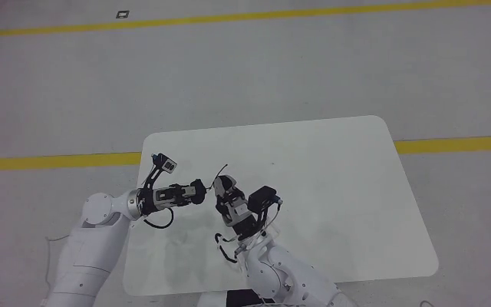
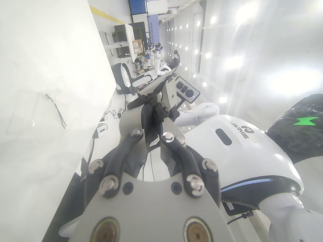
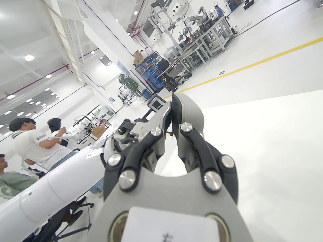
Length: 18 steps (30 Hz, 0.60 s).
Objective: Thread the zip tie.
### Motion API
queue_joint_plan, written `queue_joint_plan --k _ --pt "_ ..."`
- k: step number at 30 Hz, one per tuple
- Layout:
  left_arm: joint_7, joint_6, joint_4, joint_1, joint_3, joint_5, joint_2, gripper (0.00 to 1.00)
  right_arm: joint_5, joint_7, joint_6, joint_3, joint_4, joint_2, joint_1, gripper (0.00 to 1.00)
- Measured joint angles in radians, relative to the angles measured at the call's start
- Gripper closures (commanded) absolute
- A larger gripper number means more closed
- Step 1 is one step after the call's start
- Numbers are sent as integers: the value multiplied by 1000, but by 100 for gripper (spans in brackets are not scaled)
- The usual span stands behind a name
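Observation:
My left gripper (image 1: pixel 201 190) and right gripper (image 1: pixel 222 184) meet tip to tip above the near left part of the white table (image 1: pixel 330 192). In the right wrist view the right gripper (image 3: pixel 172 101) is shut, and a thin black zip tie (image 3: pixel 173 93) pokes out past its fingertips. In the left wrist view the left gripper (image 2: pixel 150 104) is shut on a black strip (image 2: pixel 141 101), right against the right gripper (image 2: pixel 169 90). Another black zip tie (image 2: pixel 56 112) lies on the table just beyond them (image 1: pixel 222 170).
The table's near edge (image 1: pixel 276 282) runs close under both arms. Bare tabletop stretches to the right and far side (image 1: pixel 345 153). Grey floor with yellow lines (image 1: pixel 230 17) surrounds the table.

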Motion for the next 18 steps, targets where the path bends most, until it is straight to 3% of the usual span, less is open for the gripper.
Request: queue_joint_plan --k 18 --pt "0 0 0 0 0 0 0 100 -2 30 7 -12 5 6 7 98"
